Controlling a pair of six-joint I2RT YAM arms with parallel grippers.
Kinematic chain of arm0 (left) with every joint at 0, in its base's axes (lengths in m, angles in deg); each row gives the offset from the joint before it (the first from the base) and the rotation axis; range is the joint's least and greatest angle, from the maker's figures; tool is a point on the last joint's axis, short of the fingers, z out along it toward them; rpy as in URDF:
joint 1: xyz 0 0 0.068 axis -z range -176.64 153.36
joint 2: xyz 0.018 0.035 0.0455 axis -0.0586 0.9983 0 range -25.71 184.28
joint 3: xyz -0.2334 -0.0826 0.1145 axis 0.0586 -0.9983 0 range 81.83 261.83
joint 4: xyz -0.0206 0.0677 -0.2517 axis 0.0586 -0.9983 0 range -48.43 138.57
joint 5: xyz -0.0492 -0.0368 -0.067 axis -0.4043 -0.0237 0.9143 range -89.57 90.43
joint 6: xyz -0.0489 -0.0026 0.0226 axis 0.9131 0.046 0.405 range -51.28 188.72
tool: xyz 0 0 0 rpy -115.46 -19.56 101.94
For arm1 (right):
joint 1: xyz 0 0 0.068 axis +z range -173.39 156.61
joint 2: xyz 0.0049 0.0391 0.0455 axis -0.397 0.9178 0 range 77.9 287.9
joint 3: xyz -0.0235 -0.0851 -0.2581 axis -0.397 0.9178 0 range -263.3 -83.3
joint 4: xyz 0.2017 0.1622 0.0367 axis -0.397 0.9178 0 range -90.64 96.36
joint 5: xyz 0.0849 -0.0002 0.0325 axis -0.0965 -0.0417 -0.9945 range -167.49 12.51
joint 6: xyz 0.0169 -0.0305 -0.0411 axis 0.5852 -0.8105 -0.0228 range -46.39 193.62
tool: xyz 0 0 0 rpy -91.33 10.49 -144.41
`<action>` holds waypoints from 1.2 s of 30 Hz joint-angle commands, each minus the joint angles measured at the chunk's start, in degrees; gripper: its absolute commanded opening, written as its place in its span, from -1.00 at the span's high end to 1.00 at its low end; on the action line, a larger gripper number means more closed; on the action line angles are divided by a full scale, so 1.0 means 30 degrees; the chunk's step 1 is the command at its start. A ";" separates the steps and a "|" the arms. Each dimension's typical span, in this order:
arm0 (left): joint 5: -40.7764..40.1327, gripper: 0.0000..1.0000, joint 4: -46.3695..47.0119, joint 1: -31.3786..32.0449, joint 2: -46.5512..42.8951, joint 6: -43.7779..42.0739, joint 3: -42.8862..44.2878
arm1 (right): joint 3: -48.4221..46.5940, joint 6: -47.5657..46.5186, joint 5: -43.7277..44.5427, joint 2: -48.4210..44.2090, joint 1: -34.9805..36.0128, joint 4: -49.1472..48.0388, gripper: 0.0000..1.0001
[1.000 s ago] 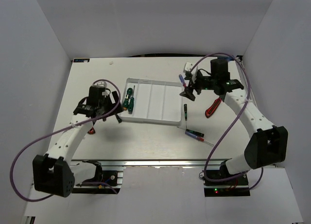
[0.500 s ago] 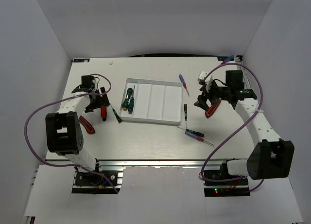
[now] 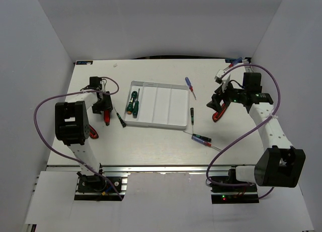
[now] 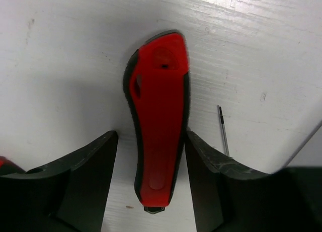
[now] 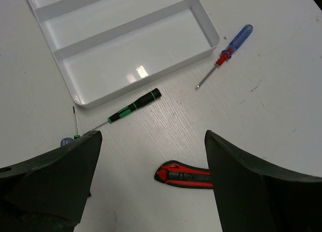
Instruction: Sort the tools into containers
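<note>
A red-and-black tool [image 4: 158,126] lies on the table between my left gripper's [image 4: 151,136] fingers. The right finger touches its side, a strip of table shows at the left finger, so the jaws are open. From above, that gripper [image 3: 103,105] sits left of the white tray [image 3: 173,125]; two green screwdrivers [image 3: 132,102] lie in the tray's leftmost compartment. My right gripper [image 5: 153,135] hangs wide open above a second red-and-black tool [image 5: 185,174], not touching it. From above, this gripper [image 3: 217,102] is right of the tray.
A blue-handled screwdriver [image 3: 190,86], a green-and-black precision driver [image 3: 191,114] and a blue-and-red driver [image 3: 204,139] lie right of the tray. A thin dark driver [image 3: 121,119] lies at the tray's left side. Another red tool [image 3: 92,132] lies beside the left arm.
My left gripper has come down over the red-and-black tool and its jaws have narrowed round it. My right gripper moved right and nearer, over the other red-and-black tool, still wide open.
</note>
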 commanded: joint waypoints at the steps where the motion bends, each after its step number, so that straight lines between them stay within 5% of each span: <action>1: -0.0039 -0.30 0.0317 0.0020 0.0096 -0.0324 0.0302 | -0.0370 0.0821 -0.0614 0.0310 -0.0682 -0.0510 -0.79; 8: -0.0274 -0.02 0.0610 0.0020 0.0039 -0.0296 -0.0313 | -0.0634 0.1085 -0.0673 0.0633 -0.0947 -0.0481 -0.79; 12: -0.0392 0.33 0.0669 0.0020 -0.0575 -0.0296 -0.0927 | -0.0664 0.1085 -0.0614 0.0691 -0.1065 -0.0481 -0.79; 19: 0.1271 0.62 0.0379 0.0020 -0.3675 0.0112 -0.1193 | -0.0693 0.1056 -0.0526 0.0779 -0.1182 -0.0539 -0.79; 28: 0.5817 0.66 0.0112 0.2156 -0.6816 0.2193 -0.1223 | -0.0547 0.1144 -0.0731 0.1013 -0.1211 -0.0773 -0.79; 36: 0.7081 0.65 0.1898 0.5994 -0.4773 0.3776 0.0738 | -0.0284 0.1408 -0.0790 0.0926 -0.1241 -0.0950 -0.79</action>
